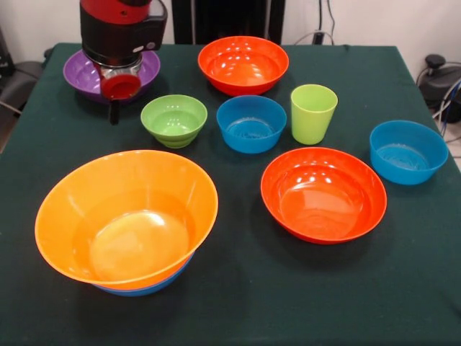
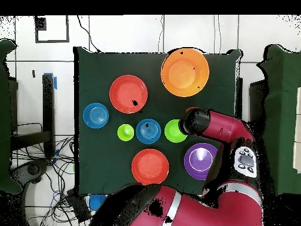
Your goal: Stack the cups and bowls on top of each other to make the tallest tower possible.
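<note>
A big orange bowl (image 1: pixel 126 216) (image 2: pixel 185 72) sits nested in a blue bowl (image 1: pixel 148 286) at the near left of the front view; this is the tower. Loose on the cloth are a purple bowl (image 1: pixel 79 72) (image 2: pixel 200 160), two red-orange bowls (image 1: pixel 243 65) (image 1: pixel 323 194), a small lime-green bowl (image 1: pixel 173 120) (image 2: pixel 174 131), two blue bowls (image 1: pixel 251 123) (image 1: pixel 408 151) and the lime-green cup (image 1: pixel 313 113) (image 2: pixel 125 132). My gripper (image 1: pixel 115 104) (image 2: pixel 191 122) hangs over the cloth between the purple bowl and the big orange bowl, beside the lime-green bowl. It holds nothing that I can see.
The dark green tablecloth (image 1: pixel 238 303) covers the table. In the overhead view the arm (image 2: pixel 226 126) reaches across the right side of the table above the purple bowl. Cables and equipment (image 1: pixel 439 79) lie off the table edges.
</note>
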`<action>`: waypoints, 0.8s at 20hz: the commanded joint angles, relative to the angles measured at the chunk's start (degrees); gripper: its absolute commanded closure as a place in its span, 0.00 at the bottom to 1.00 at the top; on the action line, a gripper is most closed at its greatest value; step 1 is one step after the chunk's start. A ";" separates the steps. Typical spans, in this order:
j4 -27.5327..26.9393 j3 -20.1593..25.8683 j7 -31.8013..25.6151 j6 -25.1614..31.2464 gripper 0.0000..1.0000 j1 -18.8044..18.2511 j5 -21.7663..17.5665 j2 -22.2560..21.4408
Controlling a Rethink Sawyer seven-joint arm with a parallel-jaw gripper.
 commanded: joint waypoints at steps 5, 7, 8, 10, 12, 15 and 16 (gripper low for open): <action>3.27 7.62 -9.22 3.93 0.00 0.00 -4.27 0.19; 4.16 7.42 -9.14 4.05 0.00 0.08 -4.30 -0.62; 4.59 7.31 -9.05 4.02 0.00 0.11 -4.32 -0.95; 5.29 7.07 -9.15 4.22 0.00 0.11 -4.44 -1.73; 5.60 6.79 -9.24 4.77 0.00 0.15 -4.50 -2.41; 6.69 6.42 -9.20 5.36 0.00 0.29 -4.55 -3.59; 6.90 6.43 -9.22 5.42 0.00 0.20 -4.55 -3.71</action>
